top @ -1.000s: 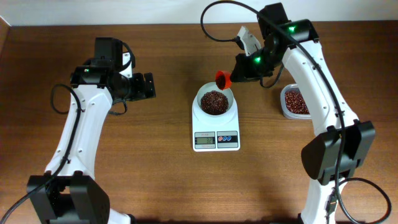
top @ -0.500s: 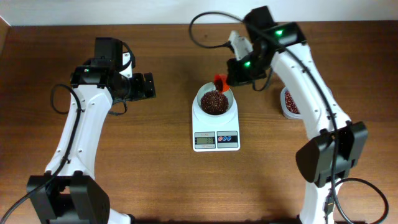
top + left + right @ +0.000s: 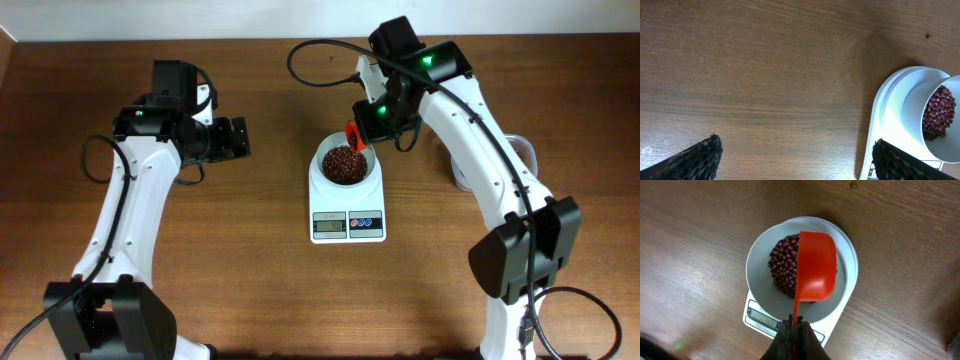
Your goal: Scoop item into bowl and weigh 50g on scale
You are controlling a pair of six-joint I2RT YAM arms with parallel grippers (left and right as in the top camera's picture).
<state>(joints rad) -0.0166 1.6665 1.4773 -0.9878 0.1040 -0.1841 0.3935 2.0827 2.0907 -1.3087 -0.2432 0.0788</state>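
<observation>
Scoop (image 3: pixel 816 265) over bowl (image 3: pixel 756 265) of beans (image 3: pixel 782 265), handle clamped in right tool (image 3: pixel 794 325), cup pointing away; left tool (image 3: pixel 797 150) apart

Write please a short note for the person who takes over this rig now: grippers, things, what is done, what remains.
Left gripper: open, empty, away to the left of the scale.
Right gripper: shut on the red scoop, held over the bowl.
The bowl stands on the scale, a heap of beans in it.
Done: beans scooped in. Left: check the display, unreadable here, against 50 g; adjust.
</observation>
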